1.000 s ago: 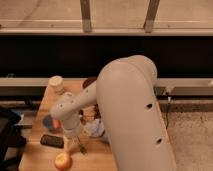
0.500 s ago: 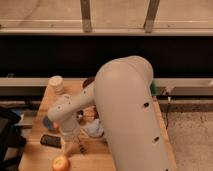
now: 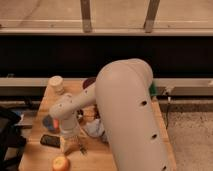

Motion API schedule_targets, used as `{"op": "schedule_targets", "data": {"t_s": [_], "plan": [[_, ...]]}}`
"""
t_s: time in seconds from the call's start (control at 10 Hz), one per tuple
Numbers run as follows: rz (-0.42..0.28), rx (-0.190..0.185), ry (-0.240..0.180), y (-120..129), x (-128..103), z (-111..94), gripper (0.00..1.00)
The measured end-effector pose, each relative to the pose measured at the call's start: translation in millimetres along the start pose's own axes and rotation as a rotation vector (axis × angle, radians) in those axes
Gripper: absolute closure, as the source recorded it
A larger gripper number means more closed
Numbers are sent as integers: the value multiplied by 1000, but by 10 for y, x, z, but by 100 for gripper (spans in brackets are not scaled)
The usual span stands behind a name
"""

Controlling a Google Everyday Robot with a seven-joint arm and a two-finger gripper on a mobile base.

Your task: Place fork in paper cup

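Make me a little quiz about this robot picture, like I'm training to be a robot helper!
1. True or false: the paper cup stands at the far left corner of the table.
2. The end effector is low over the near left part of the table. Which is it nearest to? A) the paper cup B) the orange fruit C) a red teapot
3. Fill in: in the camera view, the flat black object lies to the ____ of the end effector.

Key: 1 true; 2 B; 3 left.
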Motion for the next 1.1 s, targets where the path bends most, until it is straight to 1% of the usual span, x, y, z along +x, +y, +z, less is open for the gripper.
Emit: {"op": "schedule_targets", "data": {"t_s": [0.2, 0.3, 0.4, 0.7, 0.9, 1.0, 1.1], "plan": [[1, -3, 5, -8, -14, 23, 20], [-3, 4, 15, 1, -13, 38, 24], [-16, 25, 27, 14, -18, 55, 34], [-15, 25, 21, 0, -31, 49, 63], [-13, 27, 21, -16, -31, -1, 84], [-13, 22, 19, -1, -40, -13, 94], [-23, 22, 19, 26, -48, -36, 99]]}}
